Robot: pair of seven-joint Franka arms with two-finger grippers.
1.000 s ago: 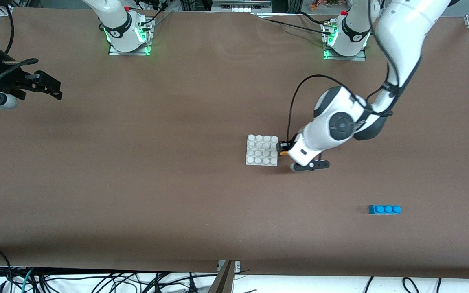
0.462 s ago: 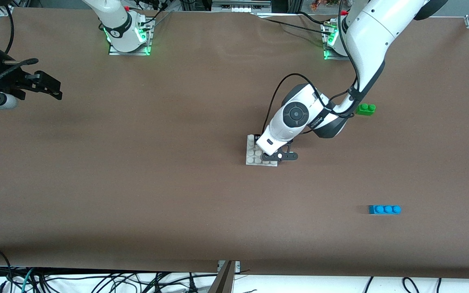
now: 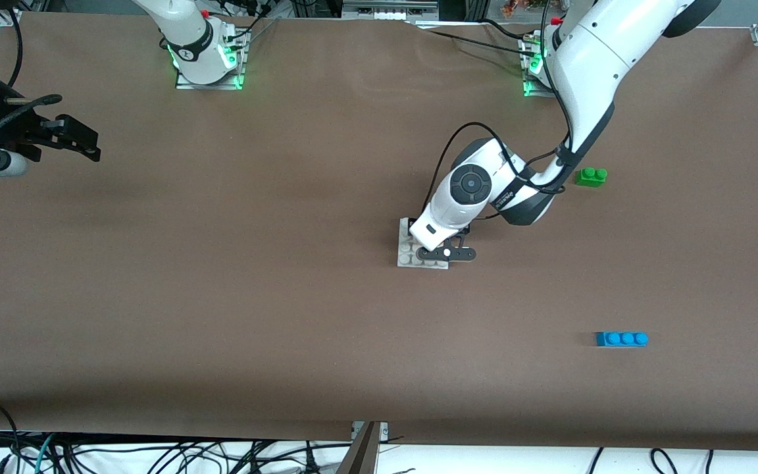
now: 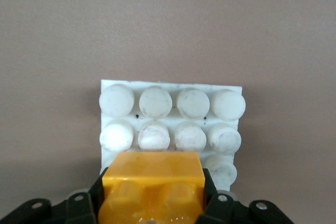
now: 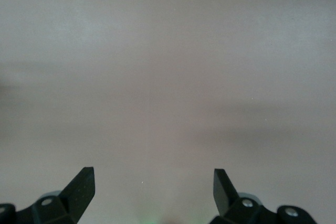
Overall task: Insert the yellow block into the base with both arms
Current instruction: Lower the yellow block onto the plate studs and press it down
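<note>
The left tool is clamped on the yellow block, one black finger pressed to each end of it, studs facing the wrist camera. In the front view the left tool sits low over the base, covering much of the plate's side toward the left arm's end of the tabletop; the block itself is hidden there under the wrist. From the left wrist, the block is over the stud rows of the base closest to the tool, with two full rows of white studs showing clear of it. Whether the block is seated on the studs or just above them cannot be told.

The base lies flat near the middle of the brown tabletop. A green brick rests toward the left arm's end, farther from the front camera than the base. A blue brick lies toward the same end, nearer to the camera than the base and well apart from it.

The right tool waits with fingers spread wide and holding nothing, over bare tabletop; in the front view the right tool hangs at the right arm's end of the tabletop.
</note>
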